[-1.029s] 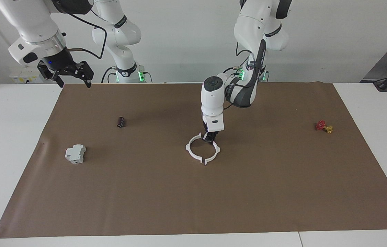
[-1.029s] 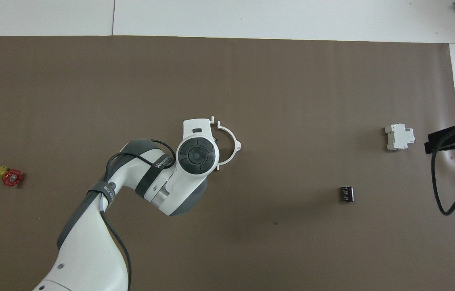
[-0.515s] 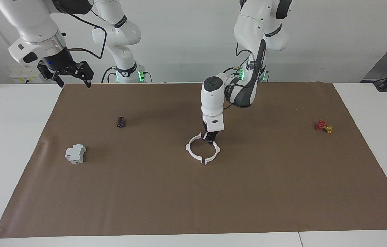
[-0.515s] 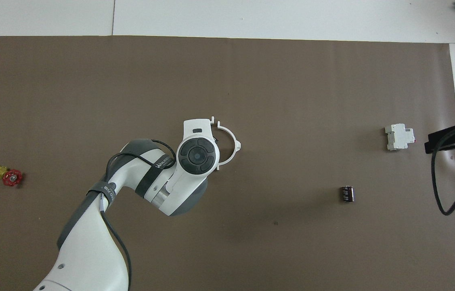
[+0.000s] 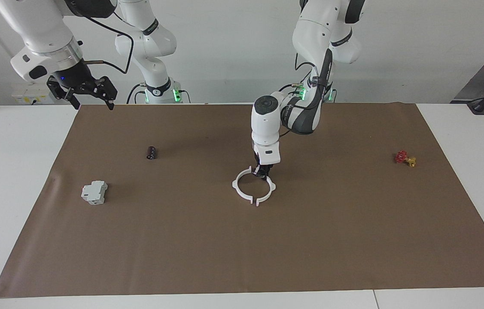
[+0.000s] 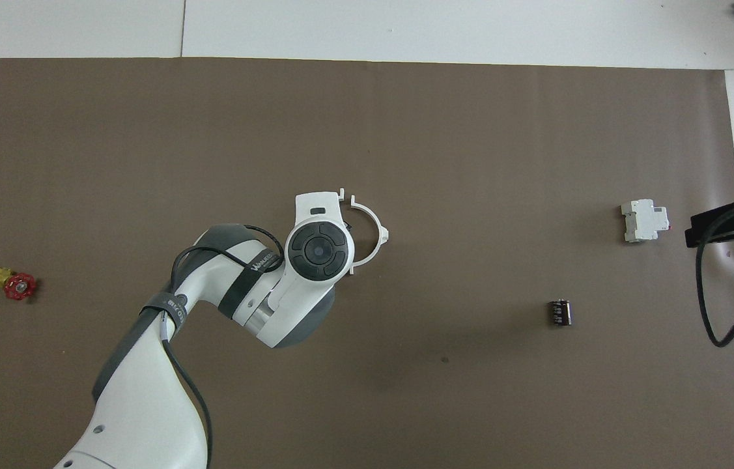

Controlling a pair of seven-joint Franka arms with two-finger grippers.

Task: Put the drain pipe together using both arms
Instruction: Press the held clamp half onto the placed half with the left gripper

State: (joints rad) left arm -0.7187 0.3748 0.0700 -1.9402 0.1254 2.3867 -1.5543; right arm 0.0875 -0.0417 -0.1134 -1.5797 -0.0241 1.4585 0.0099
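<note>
The drain pipe (image 5: 242, 194) lies mid-mat as two thin white half-rings that form one ring, with small gaps at the end tabs. My left gripper (image 5: 262, 172) points straight down and is shut on the rim of the half toward the left arm's end, on the part nearer to the robots. In the overhead view the left wrist hides that half, and only the other half-ring (image 6: 376, 228) shows. My right gripper (image 5: 91, 98) waits open, raised over the mat's edge at the right arm's end; it also shows in the overhead view (image 6: 708, 229).
A grey-white blocky box (image 5: 94, 192) (image 6: 645, 221) and a small black cylinder (image 5: 151, 152) (image 6: 560, 312) lie toward the right arm's end. A red-and-yellow valve (image 5: 405, 158) (image 6: 14, 284) sits toward the left arm's end. The brown mat (image 5: 242, 257) covers the table.
</note>
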